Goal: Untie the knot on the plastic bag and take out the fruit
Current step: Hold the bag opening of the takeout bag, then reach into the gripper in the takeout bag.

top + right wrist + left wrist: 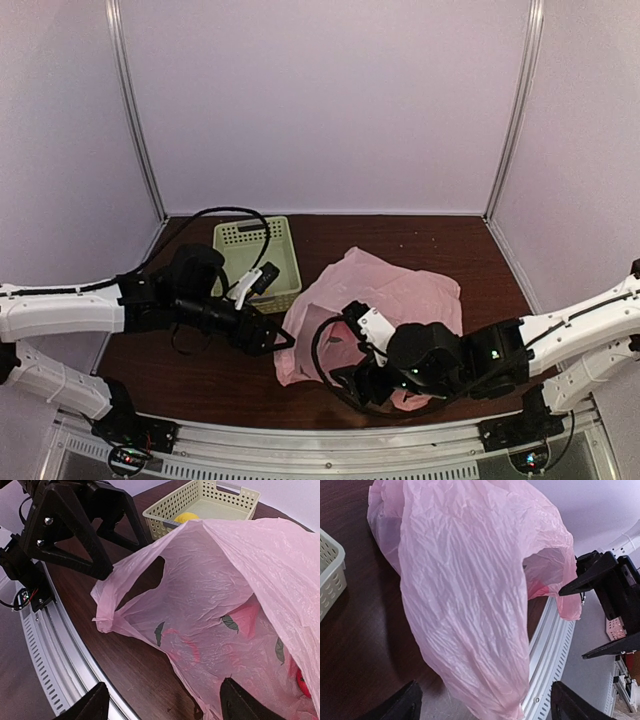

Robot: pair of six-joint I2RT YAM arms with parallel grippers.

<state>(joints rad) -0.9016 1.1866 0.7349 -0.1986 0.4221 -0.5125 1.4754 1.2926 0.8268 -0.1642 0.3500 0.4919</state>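
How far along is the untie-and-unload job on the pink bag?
Done: the thin translucent pink plastic bag looks untied, a handle loop hanging loose, and one round yellow fruit sits in the pale green slotted basket. In hand: nothing; the left gripper and right gripper are open beside the bag. Left: something red, likely fruit, shows inside the bag; more may be hidden.

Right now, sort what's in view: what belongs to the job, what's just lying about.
Job: pink bag; red fruit showing through it; yellow fruit in the basket; the basket itself.
Lying about: nothing.
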